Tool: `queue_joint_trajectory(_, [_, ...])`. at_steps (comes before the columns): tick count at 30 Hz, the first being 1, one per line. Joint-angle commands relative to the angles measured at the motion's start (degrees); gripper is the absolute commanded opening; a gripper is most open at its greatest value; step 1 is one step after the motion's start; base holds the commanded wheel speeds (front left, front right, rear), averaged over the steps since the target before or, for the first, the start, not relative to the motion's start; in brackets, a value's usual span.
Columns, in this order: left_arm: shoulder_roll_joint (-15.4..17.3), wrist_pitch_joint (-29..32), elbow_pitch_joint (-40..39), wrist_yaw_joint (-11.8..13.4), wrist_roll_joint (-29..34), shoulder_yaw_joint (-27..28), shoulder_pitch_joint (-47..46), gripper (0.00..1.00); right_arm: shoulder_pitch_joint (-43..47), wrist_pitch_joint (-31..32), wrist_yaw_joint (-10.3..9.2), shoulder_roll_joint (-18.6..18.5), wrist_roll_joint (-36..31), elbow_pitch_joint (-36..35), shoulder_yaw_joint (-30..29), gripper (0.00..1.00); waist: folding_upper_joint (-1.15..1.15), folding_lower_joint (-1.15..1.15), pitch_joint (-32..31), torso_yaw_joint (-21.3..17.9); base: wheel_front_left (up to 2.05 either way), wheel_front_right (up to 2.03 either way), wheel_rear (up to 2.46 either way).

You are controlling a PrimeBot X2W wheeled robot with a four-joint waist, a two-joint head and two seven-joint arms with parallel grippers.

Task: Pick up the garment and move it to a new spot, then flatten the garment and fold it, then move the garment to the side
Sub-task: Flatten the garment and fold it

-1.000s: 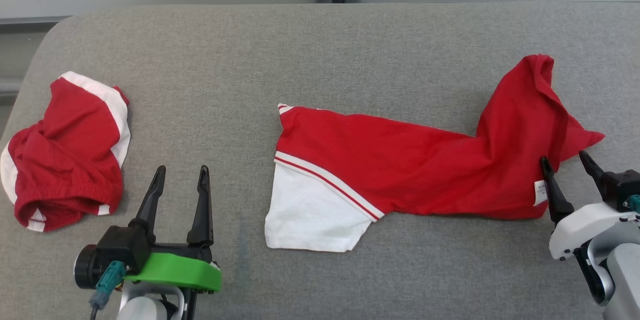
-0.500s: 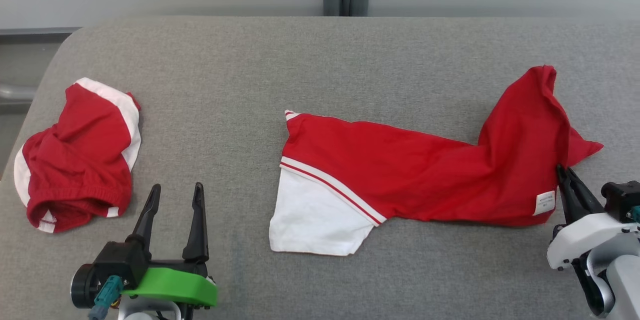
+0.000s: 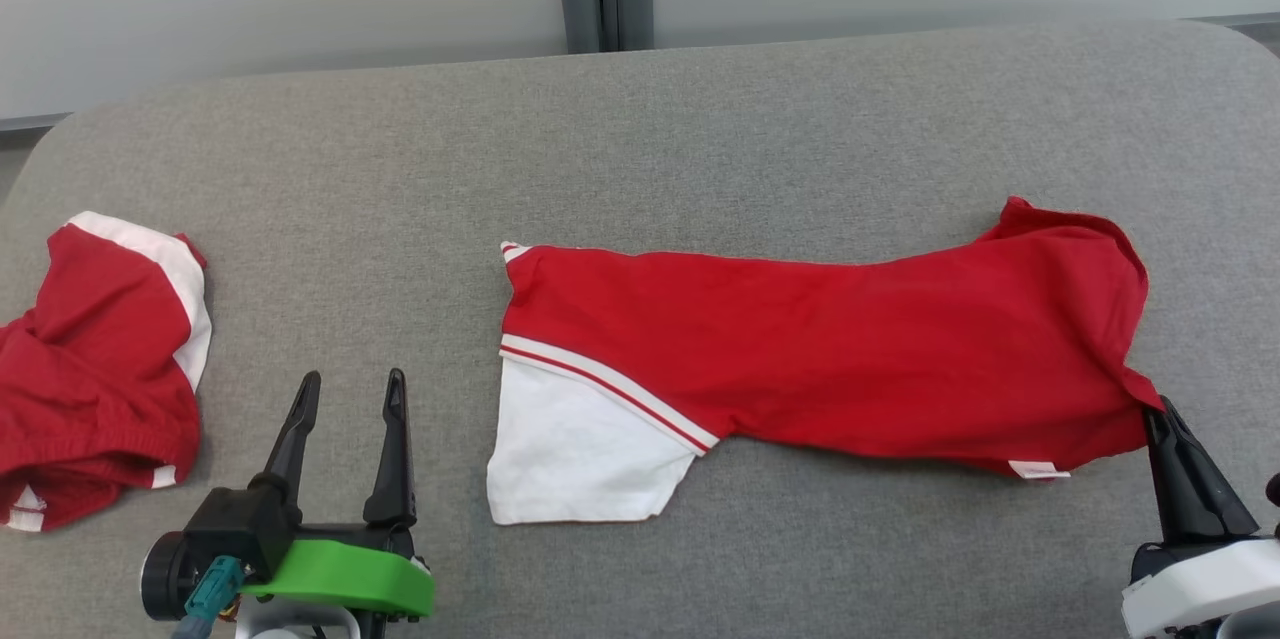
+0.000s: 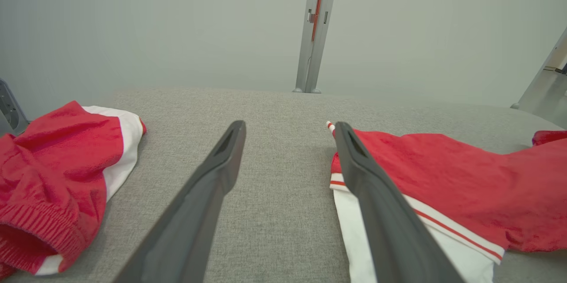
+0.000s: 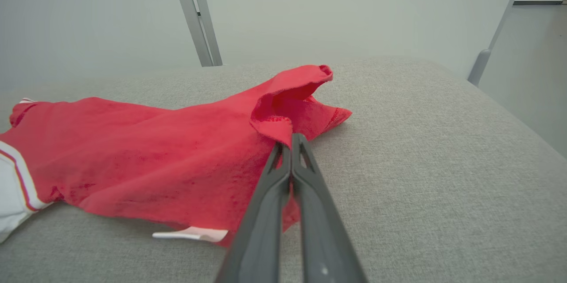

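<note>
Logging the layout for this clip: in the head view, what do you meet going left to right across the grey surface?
Crumpled red-and-white garment → open left hand → spread red-and-white garment → right hand, shut on that garment's right edge.

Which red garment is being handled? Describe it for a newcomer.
On the grey padded table, look right of centre. The stretched-out garment has its right corner pinched by the right gripper; the other garment lies crumpled at the left edge.
</note>
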Motion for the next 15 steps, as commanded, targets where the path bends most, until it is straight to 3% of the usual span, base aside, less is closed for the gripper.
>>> queue_joint_trajectory(1, [0.16, 0.04, 0.0, -0.14, -0.11, 0.2, -0.17, 1.0, 1.15, 0.47, -0.08, 0.06, 1.07, -1.29, -0.86, 0.0, 0.0, 0.0, 0.45, -0.4, 0.0, 0.0, 0.0])
queue_joint_trajectory(7, [0.16, 0.04, 0.45, -0.25, -0.08, -0.2, -0.95, 1.0, 2.31, 3.11, -0.08, -0.02, 3.43, -2.32, -2.1, 0.0, 0.0, 0.0, 0.86, -0.03, 0.0, 0.0, 0.0])
queue_joint_trajectory(11, [0.16, 0.04, 0.63, -0.26, -0.23, -0.45, -1.25, 1.0, 0.84, 4.55, -0.08, -0.16, 4.83, 1.3, -3.42, 0.0, 0.0, 0.0, 0.84, 0.99, 0.0, 0.0, 0.0])
queue_joint_trajectory(12, [0.16, 0.05, 0.73, -0.25, -0.29, -0.54, -1.29, 1.0, 0.87, 5.52, -0.08, -0.3, 4.74, 2.93, -3.64, 0.33, 0.0, 0.0, 0.73, 1.39, 0.0, 0.0, 0.0])
queue_joint_trajectory(13, [0.16, 0.05, 0.8, -0.24, -0.32, -0.58, -1.28, 1.0, 0.61, 5.35, -0.08, -0.44, 4.79, 3.57, -3.57, 1.0, 0.0, 0.0, 0.6, 1.68, 0.0, 0.0, 0.0])
queue_joint_trajectory(15, [0.17, 0.05, 0.77, -0.14, -0.31, -0.47, -0.99, 1.0, 0.26, 4.97, -0.08, -0.46, 5.03, 5.02, -4.02, 1.0, 0.0, 0.0, 0.23, 2.21, 0.0, 0.0, 0.0])
